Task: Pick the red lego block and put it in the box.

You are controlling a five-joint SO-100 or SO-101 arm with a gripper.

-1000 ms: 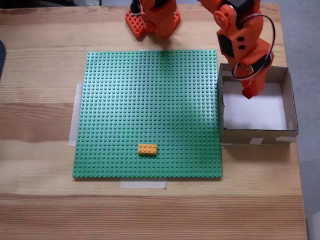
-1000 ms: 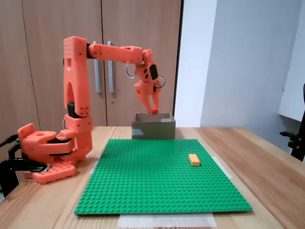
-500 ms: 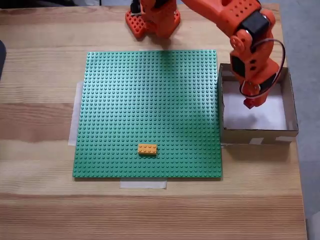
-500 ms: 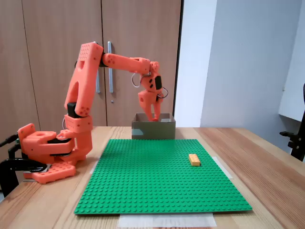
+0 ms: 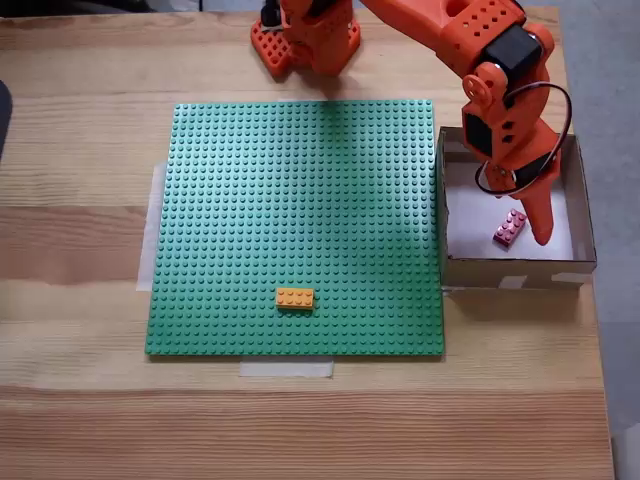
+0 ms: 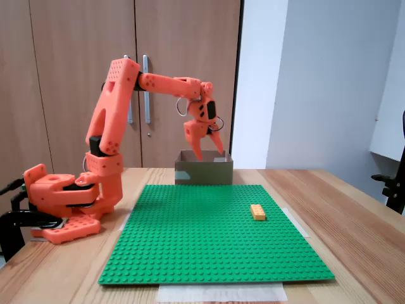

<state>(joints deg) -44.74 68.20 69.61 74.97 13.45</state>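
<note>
The red lego block [image 5: 509, 228], a small studded plastic brick, lies loose on the white bottom of the box [image 5: 515, 270], a shallow square of brown cardboard with pale tape patches. Just above it the orange end effector [image 5: 532, 222] hangs spread wide, holding nothing; its fingers [image 6: 197, 147] reach down inside the box. On the wooden desk [image 5: 80, 230] beside the box lies a green studded baseplate [image 5: 290, 200] carrying 1 yellow-orange brick [image 5: 294, 298].

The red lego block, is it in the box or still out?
In: the red lego block lies on the box's white floor, beside the open hand.
</note>
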